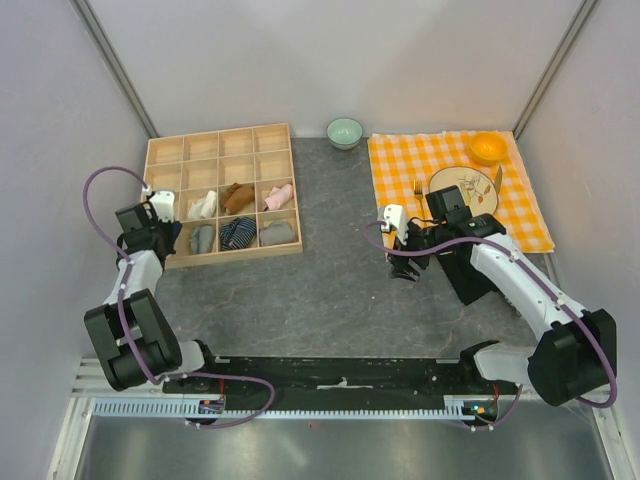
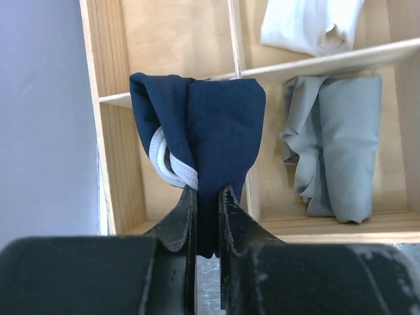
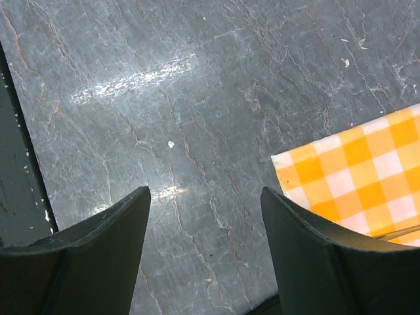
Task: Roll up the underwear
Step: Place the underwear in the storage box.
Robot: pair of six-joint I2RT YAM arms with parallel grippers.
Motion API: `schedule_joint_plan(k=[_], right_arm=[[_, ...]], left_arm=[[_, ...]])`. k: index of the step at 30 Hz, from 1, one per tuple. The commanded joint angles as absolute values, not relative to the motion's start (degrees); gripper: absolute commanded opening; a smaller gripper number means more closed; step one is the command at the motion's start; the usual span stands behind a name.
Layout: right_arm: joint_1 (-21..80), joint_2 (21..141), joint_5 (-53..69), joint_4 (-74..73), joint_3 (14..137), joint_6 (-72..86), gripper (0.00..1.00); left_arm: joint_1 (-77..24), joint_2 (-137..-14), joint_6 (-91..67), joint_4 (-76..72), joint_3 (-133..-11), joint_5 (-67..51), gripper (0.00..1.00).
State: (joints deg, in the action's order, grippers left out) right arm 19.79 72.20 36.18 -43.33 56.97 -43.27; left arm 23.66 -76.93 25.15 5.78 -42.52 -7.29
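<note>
My left pincer (image 2: 208,197) clenches the rolled underwear (image 2: 213,125); I should lower it squarely into the tray cell (image 2: 111,170) just past its tips before releasing. Right pincer (image 3: 205,203) hangs released.

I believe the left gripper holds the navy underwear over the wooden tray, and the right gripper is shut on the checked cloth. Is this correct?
Not quite. The right gripper is open and holds nothing; it hangs over the grey table beside the checked cloth, as the right wrist view shows. The left gripper does hold the navy underwear over the wooden tray.
</note>
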Motion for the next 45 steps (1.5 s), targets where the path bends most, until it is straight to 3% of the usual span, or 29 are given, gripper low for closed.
schedule_joint_plan(k=[1,23,26,27,29,30,31,32,38,42,45], right_arm=[[20.48,72.6,36.65,-42.36,56.78,-42.98,0.76],[21.88,73.92,35.33,-42.45,56.78,-43.33,0.76],[22.06,73.92,35.24,-42.54,56.87,-43.33,0.76],[22.15,73.92,35.24,-42.45,56.87,-43.33,0.76],[22.06,73.83,35.16,-42.54,56.95,-43.33,0.76],[22.15,73.83,35.16,-42.54,56.87,-43.42,0.76],[22.15,73.83,35.16,-42.45,56.95,-43.42,0.76],[22.32,73.83,35.16,-42.54,56.95,-43.33,0.76],[22.76,73.57,34.72,-42.54,56.87,-43.59,0.76],[22.68,73.21,32.09,-42.36,56.87,-43.68,0.76],[21.98,73.04,30.77,-41.75,56.69,-43.42,0.77]], left_arm=[[23.99,-74.35,32.43,2.11,-39.99,-4.57,0.02],[26.1,-84.37,34.28,6.85,-43.85,-6.41,0.03],[26.02,-83.94,33.49,7.38,-44.3,-5.89,0.14],[25.93,-83.76,32.44,7.38,-44.12,-5.45,0.27],[26.02,-82.28,30.95,7.12,-44.03,-4.05,0.42],[26.1,-81.57,28.68,7.21,-44.12,-3.61,0.6],[26.02,-80.95,27.43,7.9,-44.47,-3.08,0.7],[26.1,-80.51,26.29,8.87,-44.99,-2.38,0.76],[26.02,-75.07,18.64,16.51,-51.49,-2.81,0.82],[26.02,-68.57,5.21,21.09,-55.89,-11.83,0.83],[25.58,-64.1,-6.04,22.5,-56.95,-21.22,0.91]])
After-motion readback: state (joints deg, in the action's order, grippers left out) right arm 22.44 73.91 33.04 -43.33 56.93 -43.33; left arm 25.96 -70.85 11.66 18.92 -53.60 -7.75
